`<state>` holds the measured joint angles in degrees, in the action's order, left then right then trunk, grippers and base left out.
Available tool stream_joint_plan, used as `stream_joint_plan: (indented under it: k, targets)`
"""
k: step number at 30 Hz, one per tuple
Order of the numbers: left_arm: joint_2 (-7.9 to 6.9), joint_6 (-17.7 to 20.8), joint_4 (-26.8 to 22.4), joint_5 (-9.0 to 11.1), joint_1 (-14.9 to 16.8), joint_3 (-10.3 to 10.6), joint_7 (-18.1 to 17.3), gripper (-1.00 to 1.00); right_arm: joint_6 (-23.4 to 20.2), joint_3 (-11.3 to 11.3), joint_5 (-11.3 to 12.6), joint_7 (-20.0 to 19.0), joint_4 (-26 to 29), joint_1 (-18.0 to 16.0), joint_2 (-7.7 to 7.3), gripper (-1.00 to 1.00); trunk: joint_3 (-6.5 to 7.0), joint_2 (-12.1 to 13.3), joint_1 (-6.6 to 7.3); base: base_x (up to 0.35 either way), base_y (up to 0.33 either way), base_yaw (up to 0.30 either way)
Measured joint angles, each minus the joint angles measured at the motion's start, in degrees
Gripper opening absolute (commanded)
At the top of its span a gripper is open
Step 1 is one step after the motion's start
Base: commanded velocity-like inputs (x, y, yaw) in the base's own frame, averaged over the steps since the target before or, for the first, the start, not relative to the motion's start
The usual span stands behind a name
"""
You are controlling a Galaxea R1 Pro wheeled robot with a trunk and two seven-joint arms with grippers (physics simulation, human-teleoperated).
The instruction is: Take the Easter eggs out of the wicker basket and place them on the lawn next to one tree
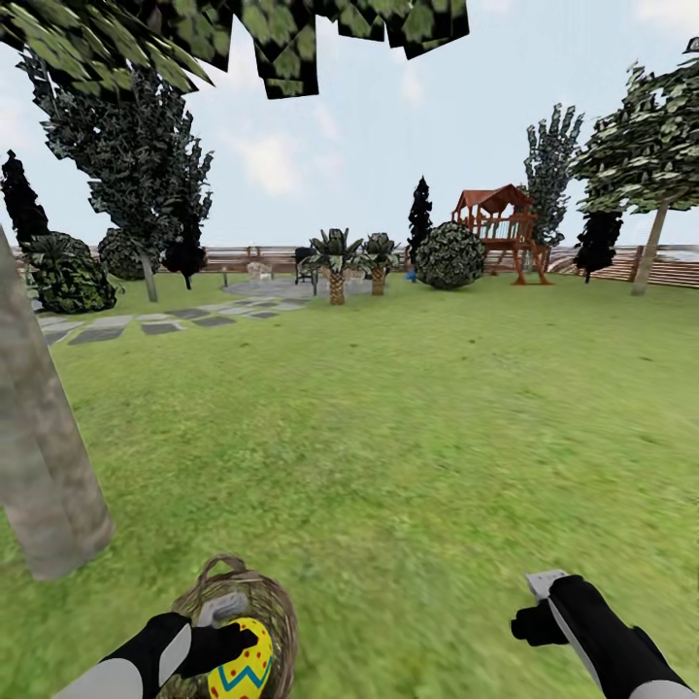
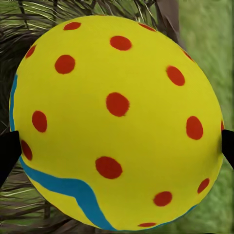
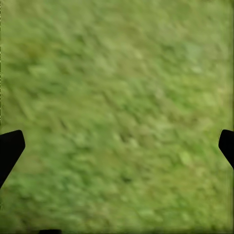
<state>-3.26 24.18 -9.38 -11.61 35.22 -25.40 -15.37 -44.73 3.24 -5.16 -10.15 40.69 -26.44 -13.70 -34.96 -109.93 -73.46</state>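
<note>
At the bottom left of the head view we saw the wicker basket (image 1: 254,594), a round open weave of brown strands with a small loop handle at its rim, standing on the lawn (image 1: 408,437). Our left gripper (image 1: 236,643) held one Easter egg (image 1: 243,663) over the basket's mouth. In the left wrist view that egg (image 2: 117,122) was a smooth, glossy yellow oval with red dots and a blue zigzag stripe, and dark fingers (image 2: 7,151) pressed its two sides. We read no writing on it.

The tree (image 1: 44,466), a thick, mottled grey-brown trunk, rose just beside the basket at the left edge.

Our right gripper (image 1: 539,607) hung over bare, blurry grass at the bottom right, its fingers (image 3: 9,148) spread wide and holding nothing.
</note>
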Motion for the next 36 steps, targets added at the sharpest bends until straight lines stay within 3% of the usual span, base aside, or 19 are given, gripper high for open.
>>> stream_joint_plan:
  k: [5, 36]
  targets:
    - [0.06, -0.18, 0.00, 0.00, 0.00, 0.04, 0.00, -1.00, 0.05, 0.00, -0.07, 0.07, -0.15, -0.01, 0.62, 1.00, 0.90, 2.01, 1.10, -0.002, -0.002, 0.000]
    - [0.12, -0.19, -0.01, -0.06, -0.01, 0.13, 0.07, -1.00, 0.07, 0.00, -0.09, 0.10, -0.17, 0.00, 0.84, 1.00, 6.46, 14.44, 7.91, -0.051, -0.032, 0.020]
